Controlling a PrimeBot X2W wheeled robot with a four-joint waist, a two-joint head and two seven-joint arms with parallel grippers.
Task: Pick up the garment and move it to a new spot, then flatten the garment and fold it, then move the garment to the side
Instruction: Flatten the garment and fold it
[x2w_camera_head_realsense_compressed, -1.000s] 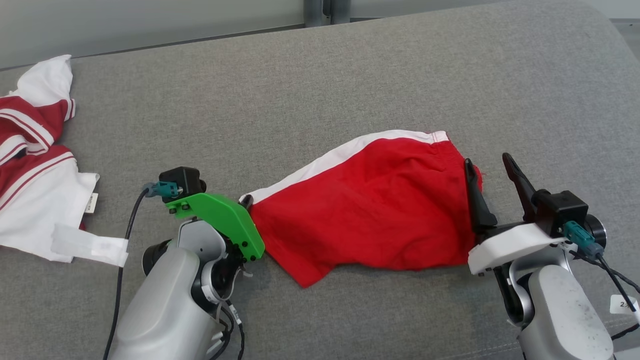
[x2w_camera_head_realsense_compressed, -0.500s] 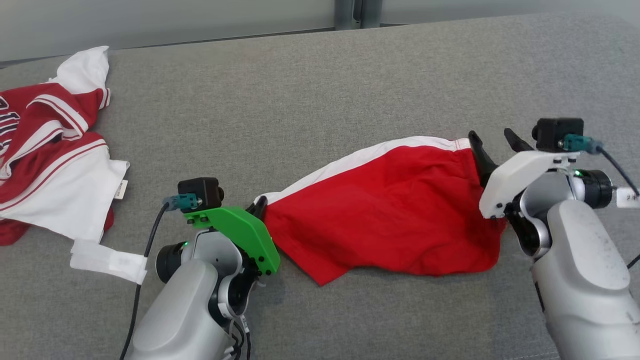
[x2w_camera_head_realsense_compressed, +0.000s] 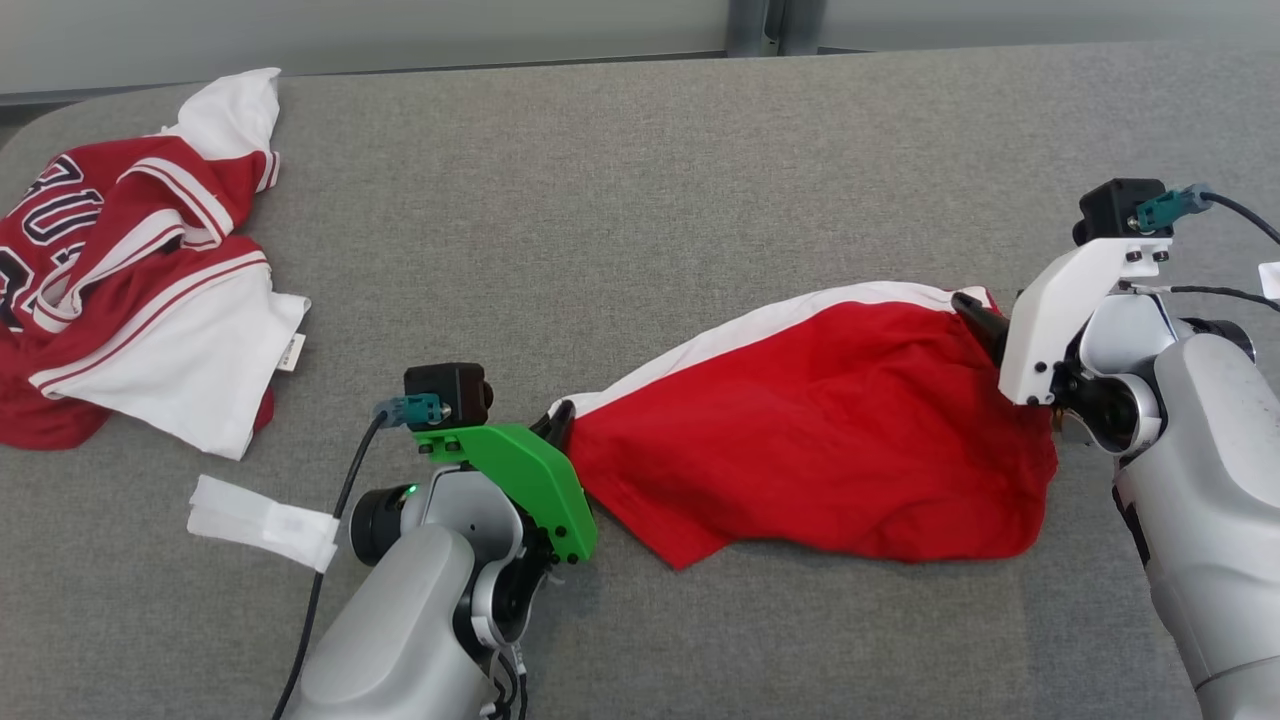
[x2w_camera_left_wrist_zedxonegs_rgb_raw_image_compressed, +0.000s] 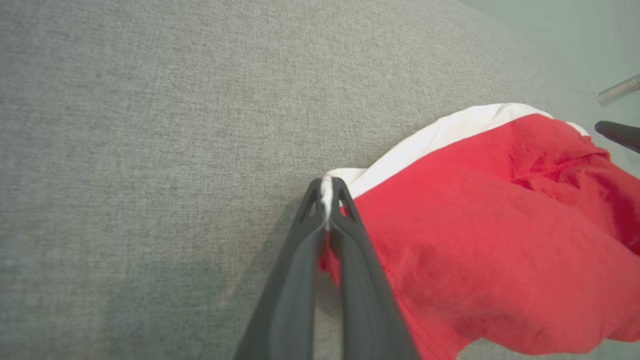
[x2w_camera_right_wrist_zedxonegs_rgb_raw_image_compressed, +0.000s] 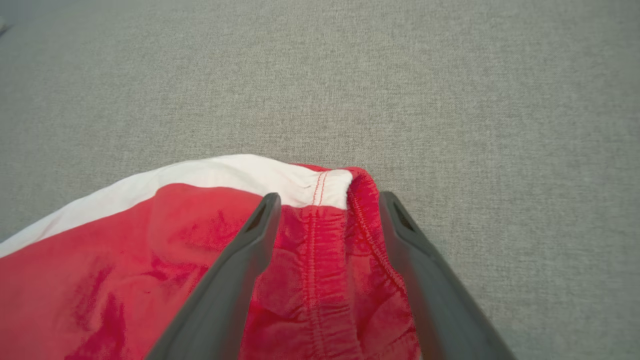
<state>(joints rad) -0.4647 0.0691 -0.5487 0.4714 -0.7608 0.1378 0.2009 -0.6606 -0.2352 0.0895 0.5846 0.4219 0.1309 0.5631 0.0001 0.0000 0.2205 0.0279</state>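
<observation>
Red shorts with a white side stripe (x2w_camera_head_realsense_compressed: 810, 440) lie spread on the grey fabric surface (x2w_camera_head_realsense_compressed: 620, 200). My left gripper (x2w_camera_head_realsense_compressed: 560, 418) is shut on the white-edged corner of the shorts (x2w_camera_left_wrist_zedxonegs_rgb_raw_image_compressed: 327, 186) at their left end. At the right end, my right gripper (x2w_camera_head_realsense_compressed: 985, 320) stands open, and the two fingers (x2w_camera_right_wrist_zedxonegs_rgb_raw_image_compressed: 250, 240) straddle the elastic waistband (x2w_camera_right_wrist_zedxonegs_rgb_raw_image_compressed: 325, 220), where the white stripe meets the red hem. The green mount hides most of my left fingers in the head view, and the white mount covers most of one right finger.
A red and white jersey (x2w_camera_head_realsense_compressed: 130, 270) lies crumpled at the far left. A white strip of cloth or tape (x2w_camera_head_realsense_compressed: 265, 520) lies near my left forearm. The back edge of the surface (x2w_camera_head_realsense_compressed: 500, 70) runs along the top, with bare grey fabric beyond the shorts.
The camera has shifted, so the whole scene slid right. My right gripper moved lower at the shorts' waistband corner. The left grip held.
</observation>
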